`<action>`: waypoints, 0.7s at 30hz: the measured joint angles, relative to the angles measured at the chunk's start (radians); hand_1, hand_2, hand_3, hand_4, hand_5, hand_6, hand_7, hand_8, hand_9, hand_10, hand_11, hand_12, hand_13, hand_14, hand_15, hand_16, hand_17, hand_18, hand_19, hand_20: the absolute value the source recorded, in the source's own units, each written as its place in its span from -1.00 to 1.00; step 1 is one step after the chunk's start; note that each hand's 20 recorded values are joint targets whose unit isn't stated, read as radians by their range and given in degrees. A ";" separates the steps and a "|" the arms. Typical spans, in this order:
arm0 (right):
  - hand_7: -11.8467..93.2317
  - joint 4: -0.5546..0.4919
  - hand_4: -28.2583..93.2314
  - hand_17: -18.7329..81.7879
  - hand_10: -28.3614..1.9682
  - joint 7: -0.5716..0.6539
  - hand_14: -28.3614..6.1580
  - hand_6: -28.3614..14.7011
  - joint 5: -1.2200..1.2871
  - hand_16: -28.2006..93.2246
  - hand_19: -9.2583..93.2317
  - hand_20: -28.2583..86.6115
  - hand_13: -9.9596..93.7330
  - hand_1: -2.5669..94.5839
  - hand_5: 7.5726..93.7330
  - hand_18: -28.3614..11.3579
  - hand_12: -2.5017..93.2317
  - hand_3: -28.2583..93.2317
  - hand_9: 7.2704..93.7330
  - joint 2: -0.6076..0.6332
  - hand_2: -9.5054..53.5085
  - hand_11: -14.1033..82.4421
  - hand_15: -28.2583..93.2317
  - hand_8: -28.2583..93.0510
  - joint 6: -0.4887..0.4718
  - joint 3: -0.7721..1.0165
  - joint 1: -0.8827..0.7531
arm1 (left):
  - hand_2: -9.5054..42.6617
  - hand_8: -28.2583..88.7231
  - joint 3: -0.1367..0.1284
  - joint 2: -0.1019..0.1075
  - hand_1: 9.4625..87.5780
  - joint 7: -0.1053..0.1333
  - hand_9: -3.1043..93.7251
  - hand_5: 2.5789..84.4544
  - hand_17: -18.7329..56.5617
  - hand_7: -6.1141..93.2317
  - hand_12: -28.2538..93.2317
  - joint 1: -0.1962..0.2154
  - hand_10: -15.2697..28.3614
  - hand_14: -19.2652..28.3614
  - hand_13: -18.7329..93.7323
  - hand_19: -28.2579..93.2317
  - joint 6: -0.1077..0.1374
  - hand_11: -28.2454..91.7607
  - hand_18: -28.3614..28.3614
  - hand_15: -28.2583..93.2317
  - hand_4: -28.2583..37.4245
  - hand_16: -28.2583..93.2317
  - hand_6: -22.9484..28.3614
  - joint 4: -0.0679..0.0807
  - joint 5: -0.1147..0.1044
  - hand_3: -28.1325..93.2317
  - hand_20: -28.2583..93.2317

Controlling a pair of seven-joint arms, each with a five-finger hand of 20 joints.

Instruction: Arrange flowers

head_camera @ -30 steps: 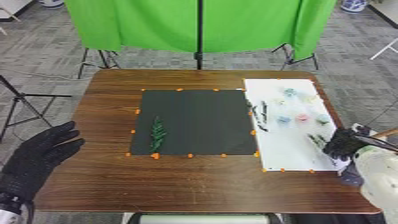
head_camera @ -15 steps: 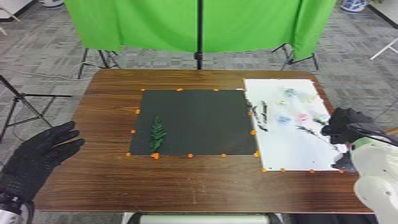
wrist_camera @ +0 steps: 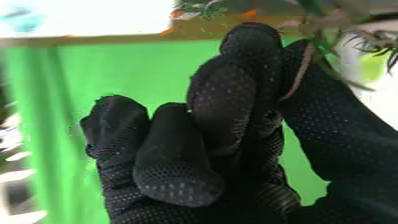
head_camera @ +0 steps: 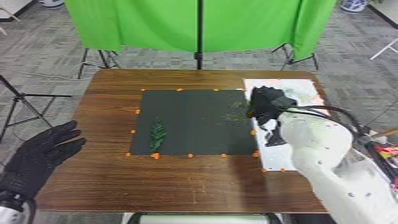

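Pinching a sprig's stem [wrist_camera: 302,70] between thumb and fingers, the right hand [head_camera: 267,102] is nearly closed.

Beyond the fingertips of the right hand [head_camera: 269,102], the sprig [wrist_camera: 355,21] is cut off by the wrist view's edge; between the fingers, its stem [wrist_camera: 306,64] is partly hidden. Beside them, in the head view, it is blurred.

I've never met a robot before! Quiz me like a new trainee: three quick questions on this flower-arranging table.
1. Where does the leafy sprig lie?
a) on the white sheet
b) on the black mat
c) on the floor
2. True or false: the robot's right hand is holding a thin stem.
3. Fill in: the curtain beyond the table is ____.

Key: 1 b; 2 true; 3 green
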 measured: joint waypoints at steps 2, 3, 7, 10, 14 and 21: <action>0.26 0.051 -1.00 0.34 0.42 -0.017 0.48 0.27 -0.026 -0.09 1.00 0.31 0.89 -0.12 0.69 -0.60 -0.30 0.90 0.99 -0.047 -1.00 0.29 0.79 -0.40 -0.040 -0.075 0.059 | -0.52 -0.71 0.006 0.001 -0.53 -0.004 -0.22 -0.10 -0.67 -0.45 -0.28 -0.006 0.23 0.45 -0.17 0.32 0.000 -0.08 0.78 0.14 -0.91 -0.60 0.05 0.001 0.000 0.62 -0.52; 0.25 0.079 -1.00 0.34 0.42 -0.029 0.48 0.27 -0.044 -0.09 1.00 0.31 0.89 -0.12 0.69 -0.60 -0.30 0.90 0.99 -0.068 -1.00 0.28 0.79 -0.40 -0.056 -0.111 0.086 | -0.52 -0.71 0.009 0.002 -0.53 -0.005 -0.22 -0.10 -0.66 -0.45 -0.28 -0.008 0.23 0.45 -0.17 0.32 0.000 -0.08 0.78 0.14 -0.91 -0.60 0.05 0.002 0.000 0.62 -0.52; 0.24 0.194 -1.00 0.34 0.41 -0.056 0.49 0.26 -0.120 -0.09 1.00 0.31 0.89 -0.12 0.70 -0.60 -0.30 0.90 1.00 -0.146 -1.00 0.27 0.78 -0.40 -0.083 -0.236 0.172 | -0.52 -0.72 0.019 0.005 -0.53 -0.007 -0.21 -0.10 -0.66 -0.45 -0.28 -0.013 0.22 0.45 -0.17 0.32 0.000 -0.08 0.78 0.14 -0.92 -0.60 0.05 0.004 0.000 0.62 -0.52; 0.24 0.258 -1.00 0.35 0.42 -0.053 0.49 0.26 -0.144 -0.09 1.00 0.31 0.89 -0.12 0.69 -0.60 -0.30 0.90 0.99 -0.201 -1.00 0.27 0.78 -0.40 -0.082 -0.276 0.198 | -0.52 -0.72 0.024 0.005 -0.53 -0.009 -0.21 -0.10 -0.66 -0.45 -0.28 -0.014 0.23 0.45 -0.17 0.32 0.000 -0.07 0.78 0.14 -0.91 -0.60 0.05 0.005 0.000 0.62 -0.52; 0.24 0.309 -1.00 0.35 0.43 -0.032 0.49 0.27 -0.174 -0.09 1.00 0.31 0.89 -0.12 0.69 -0.60 -0.30 0.90 1.00 -0.265 -1.00 0.27 0.78 -0.40 -0.070 -0.288 0.200 | -0.52 -0.72 0.026 0.006 -0.53 -0.013 -0.21 -0.10 -0.66 -0.45 -0.28 -0.015 0.22 0.45 -0.17 0.32 -0.001 -0.07 0.78 0.15 -0.92 -0.60 0.05 0.006 0.000 0.62 -0.52; 0.10 0.340 -0.98 0.39 0.35 0.051 0.48 0.38 -0.229 -0.10 1.00 0.31 0.96 -0.27 0.89 -0.66 -0.44 0.88 1.00 -0.310 -0.77 0.34 0.73 -0.80 -0.053 -0.306 0.182 | -0.52 -0.72 0.028 0.009 -0.53 -0.017 -0.21 -0.10 -0.66 -0.45 -0.29 -0.018 0.23 0.45 -0.17 0.33 -0.003 -0.06 0.78 0.16 -0.92 -0.61 0.05 0.009 0.000 0.62 -0.53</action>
